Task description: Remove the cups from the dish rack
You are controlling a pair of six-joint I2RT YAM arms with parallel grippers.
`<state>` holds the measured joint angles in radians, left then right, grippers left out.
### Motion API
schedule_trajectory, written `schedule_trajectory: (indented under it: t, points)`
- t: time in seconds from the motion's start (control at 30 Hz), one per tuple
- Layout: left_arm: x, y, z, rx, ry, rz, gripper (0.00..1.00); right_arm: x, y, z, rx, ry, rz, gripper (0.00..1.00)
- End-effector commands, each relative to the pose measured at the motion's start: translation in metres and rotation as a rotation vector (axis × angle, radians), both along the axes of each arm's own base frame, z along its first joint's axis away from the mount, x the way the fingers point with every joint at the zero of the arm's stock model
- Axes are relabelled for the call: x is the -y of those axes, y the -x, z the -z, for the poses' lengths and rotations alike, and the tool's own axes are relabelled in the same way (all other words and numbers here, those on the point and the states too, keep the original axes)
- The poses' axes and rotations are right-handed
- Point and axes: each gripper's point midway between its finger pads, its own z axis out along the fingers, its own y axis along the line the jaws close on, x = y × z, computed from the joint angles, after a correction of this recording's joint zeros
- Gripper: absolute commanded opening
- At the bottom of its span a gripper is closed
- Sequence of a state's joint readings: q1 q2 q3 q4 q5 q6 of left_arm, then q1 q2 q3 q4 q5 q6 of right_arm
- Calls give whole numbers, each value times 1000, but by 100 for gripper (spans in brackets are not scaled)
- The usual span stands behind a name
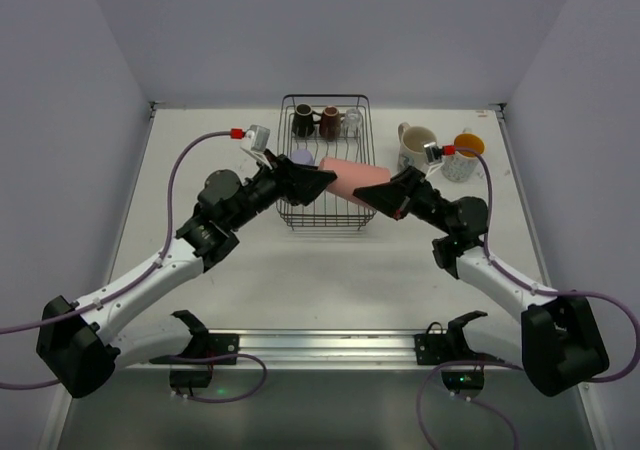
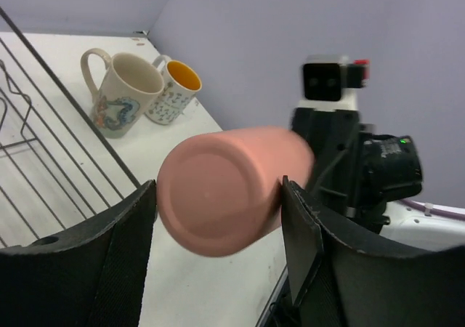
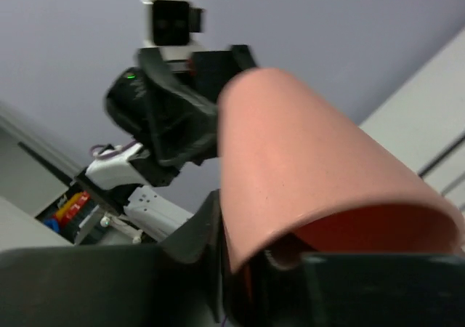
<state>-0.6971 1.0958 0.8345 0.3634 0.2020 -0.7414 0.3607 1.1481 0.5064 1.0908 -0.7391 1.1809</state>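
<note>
A: Nearest the bases?

B: Bare table [image 1: 300, 280]. Beyond it both arms meet over the near end of the dish rack [image 1: 300, 220].

A: What's between them?

B: One pink tumbler [image 1: 352, 178], on its side in the air. Long axis runs across the table: base toward the left gripper [image 1: 322, 178], mouth toward the right gripper [image 1: 378, 198].

A: Grips?

B: The right one pinches the rim, one finger inside the mouth. The left fingers [image 2: 305, 247] stand either side of the base; whether they press it, cannot tell.

A: Count the rest.

B: One lavender tumbler [image 1: 300, 157] mid-rack, behind the left gripper. On the table right of the rack, two: cream printed mug [image 1: 415, 148] and orange-lined mug [image 1: 462, 158], just beside each other. At the rack's far end, three in a row: black mug [image 1: 303, 122], brown mug [image 1: 329, 122], clear glass [image 1: 352, 122].
</note>
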Motion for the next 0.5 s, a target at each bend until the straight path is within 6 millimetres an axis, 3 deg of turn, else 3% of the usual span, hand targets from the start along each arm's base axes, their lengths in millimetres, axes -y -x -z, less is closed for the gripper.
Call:
schedule_trajectory:
  t: [0.0, 0.03, 0.13, 0.27, 0.3, 0.33, 0.43, 0.47]
  points:
    - [5, 16, -5, 43, 12, 68, 66, 6, 3, -34, 109, -118, 31, 5]
    - [4, 15, 2, 28, -10, 65, 83, 6, 2, -34, 105, -116, 37, 0]
    - [-2, 15, 11, 28, -72, 37, 100, 8, -3, -31, 103, -98, 76, 0]
    - [-29, 6, 5, 70, -188, -94, 100, 15, -17, -23, 78, 17, 197, 0]
    - [-38, 4, -7, 113, -221, -130, 100, 18, -18, -21, 78, 84, 236, 0]
    - [-47, 7, -7, 109, -258, -155, 100, 22, -20, -20, 85, 128, 267, 0]
    - [-73, 7, -2, 117, -377, -234, 100, 52, -41, -7, 43, 386, 480, 0]
    - [-79, 7, 0, 115, -407, -255, 100, 69, -53, -20, 42, 432, 591, 0]
